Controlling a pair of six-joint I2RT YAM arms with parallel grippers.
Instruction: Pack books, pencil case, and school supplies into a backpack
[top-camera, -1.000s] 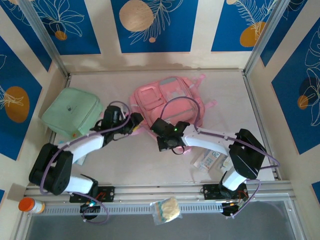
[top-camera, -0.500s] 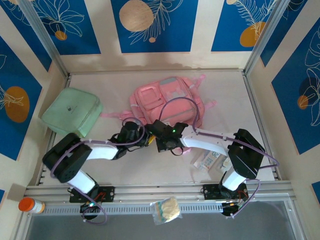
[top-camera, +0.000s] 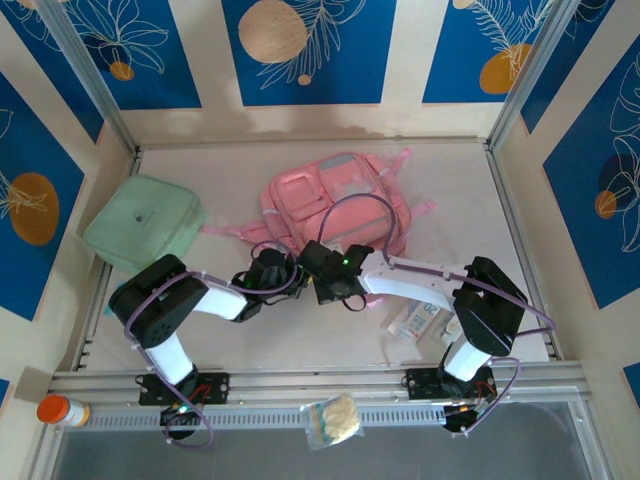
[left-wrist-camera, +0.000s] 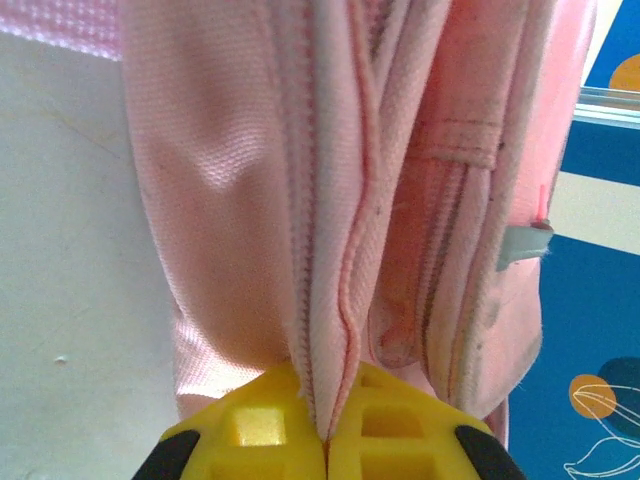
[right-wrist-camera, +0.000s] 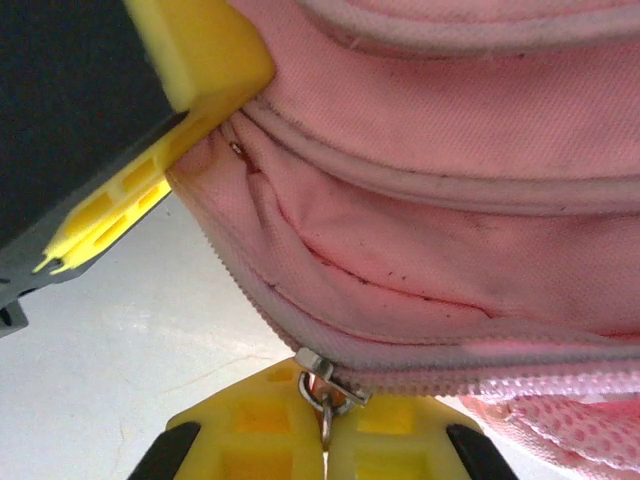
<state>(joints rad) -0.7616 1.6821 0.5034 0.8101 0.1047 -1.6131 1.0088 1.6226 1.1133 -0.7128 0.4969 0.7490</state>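
Item: pink backpack (top-camera: 340, 195). My left tool (left-wrist-camera: 325, 455) pinches tight its near-edge fabric seam, anchoring it; my right tool (right-wrist-camera: 325, 440) is closed on the zip pull (right-wrist-camera: 322, 385), likely to open it.

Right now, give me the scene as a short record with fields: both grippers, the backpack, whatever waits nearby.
left gripper: shut, pinching a fabric edge of the backpack
right gripper: shut on the zipper pull
backpack: flat on the table, near edge held by both grippers
school supplies: on the table beside the right arm
green pouch: left of the backpack
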